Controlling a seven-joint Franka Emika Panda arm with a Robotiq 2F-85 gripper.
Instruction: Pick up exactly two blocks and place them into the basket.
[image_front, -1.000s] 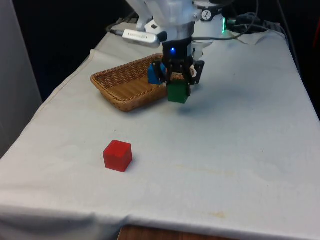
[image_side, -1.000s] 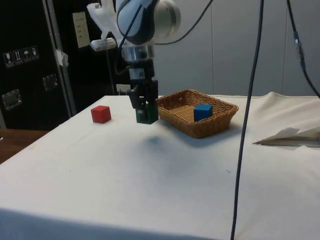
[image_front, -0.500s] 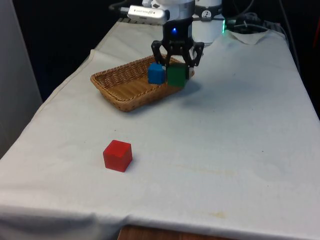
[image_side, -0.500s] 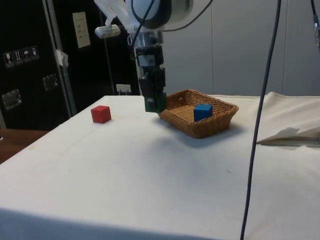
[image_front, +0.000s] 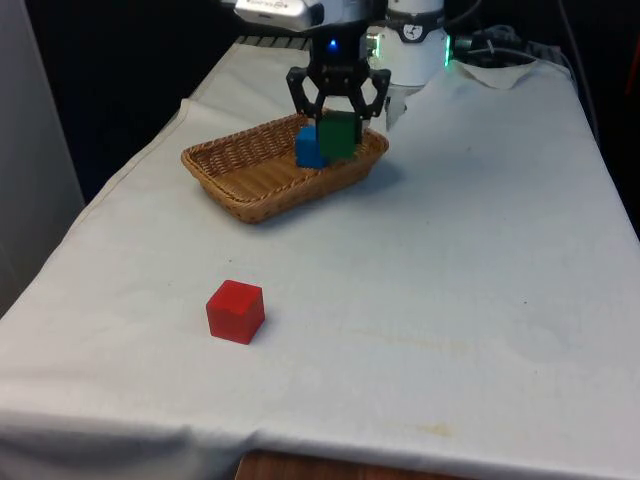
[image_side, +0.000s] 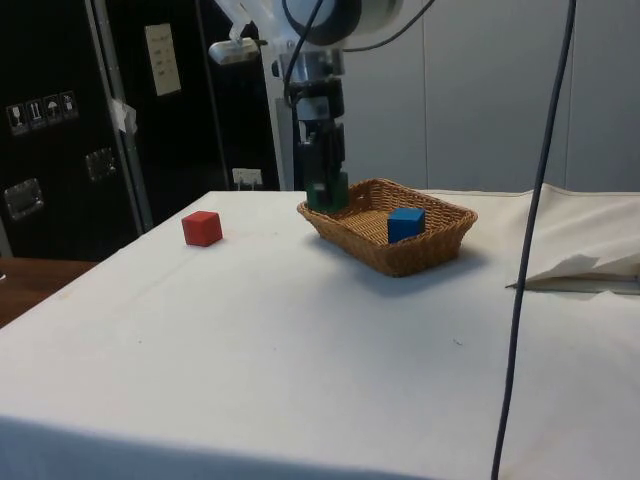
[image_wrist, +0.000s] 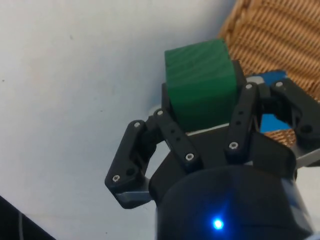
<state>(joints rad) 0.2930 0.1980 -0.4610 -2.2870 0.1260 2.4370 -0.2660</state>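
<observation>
My gripper (image_front: 338, 125) is shut on a green block (image_front: 338, 136) and holds it in the air over the near rim of the wicker basket (image_front: 250, 170). From the side, the green block (image_side: 327, 191) hangs just above the basket's (image_side: 400, 255) near-left rim, with the gripper (image_side: 327, 180) above it. A blue block (image_front: 308, 150) lies inside the basket, right beside the green one; the blue block (image_side: 405, 223) rests on the basket floor. The wrist view has the green block (image_wrist: 200, 82) clamped between the fingers (image_wrist: 246, 107), with basket weave (image_wrist: 270, 40) beyond. A red block (image_front: 236, 311) sits alone on the cloth near the front.
The red block (image_side: 202, 228) stands well apart from the basket on the white cloth (image_front: 470, 280). A folded piece of cloth (image_side: 580, 270) lies at the side view's right. Cables (image_side: 520, 250) hang down in front of the side camera.
The gripper has risen and carried the green block from beside the basket towards the robot, over the basket's rim next to the blue block. The red block has stayed put.
</observation>
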